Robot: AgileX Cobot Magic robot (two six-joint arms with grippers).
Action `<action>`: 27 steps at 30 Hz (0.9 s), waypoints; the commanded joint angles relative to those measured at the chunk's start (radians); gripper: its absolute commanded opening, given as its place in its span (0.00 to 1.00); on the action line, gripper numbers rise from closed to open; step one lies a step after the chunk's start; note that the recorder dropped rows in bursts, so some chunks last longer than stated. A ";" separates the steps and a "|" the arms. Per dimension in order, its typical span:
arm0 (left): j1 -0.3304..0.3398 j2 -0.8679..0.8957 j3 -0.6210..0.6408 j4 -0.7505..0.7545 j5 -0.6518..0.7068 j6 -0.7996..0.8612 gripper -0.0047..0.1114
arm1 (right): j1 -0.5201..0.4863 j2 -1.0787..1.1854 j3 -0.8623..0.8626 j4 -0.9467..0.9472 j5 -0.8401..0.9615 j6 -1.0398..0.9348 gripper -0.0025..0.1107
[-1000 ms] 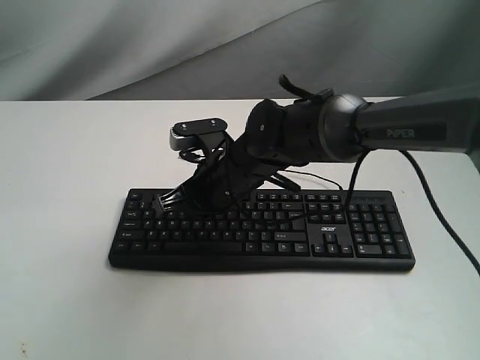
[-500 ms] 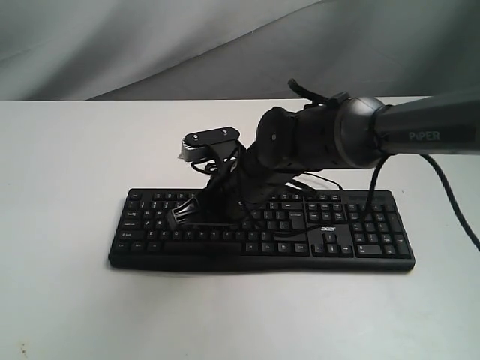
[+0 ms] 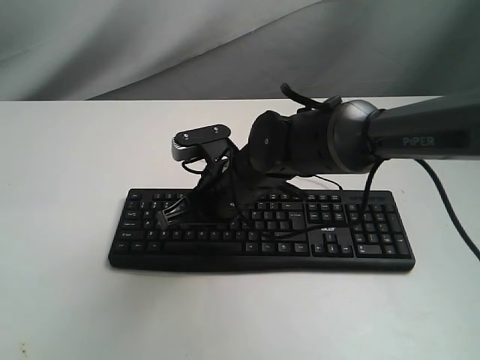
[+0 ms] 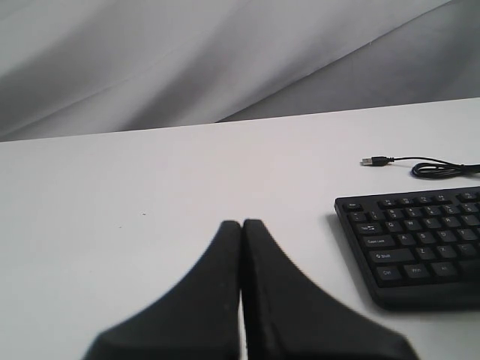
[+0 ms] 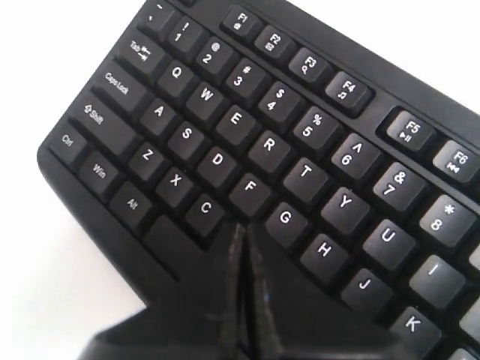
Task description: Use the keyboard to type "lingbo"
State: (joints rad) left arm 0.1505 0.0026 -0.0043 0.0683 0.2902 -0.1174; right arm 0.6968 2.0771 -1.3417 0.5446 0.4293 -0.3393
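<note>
While beneath keyboard (image 3: 334, 234), white table (image 3: 67, 150)

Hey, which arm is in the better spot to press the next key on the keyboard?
Right. The right gripper, shut, hangs over the letter keys of the keyboard, tip near G. The left gripper, also shut, sits above bare table, off the keyboard's end.

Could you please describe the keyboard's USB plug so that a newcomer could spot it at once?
Find the black keyboard on the white table. A thin black cable lies on the table past its function-key edge. The USB plug is that cable's free end, a small metal-tipped piece plugged into nothing.
</note>
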 commanded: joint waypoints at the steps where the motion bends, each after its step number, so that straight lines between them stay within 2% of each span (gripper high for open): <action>1: 0.002 -0.003 0.004 -0.008 -0.005 -0.004 0.04 | 0.001 -0.002 0.008 0.005 -0.018 -0.013 0.02; 27: 0.002 -0.003 0.004 -0.008 -0.005 -0.004 0.04 | 0.001 0.039 0.008 0.016 -0.015 -0.013 0.02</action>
State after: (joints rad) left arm 0.1505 0.0026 -0.0043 0.0683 0.2902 -0.1174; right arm 0.6968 2.1152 -1.3417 0.5545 0.4192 -0.3409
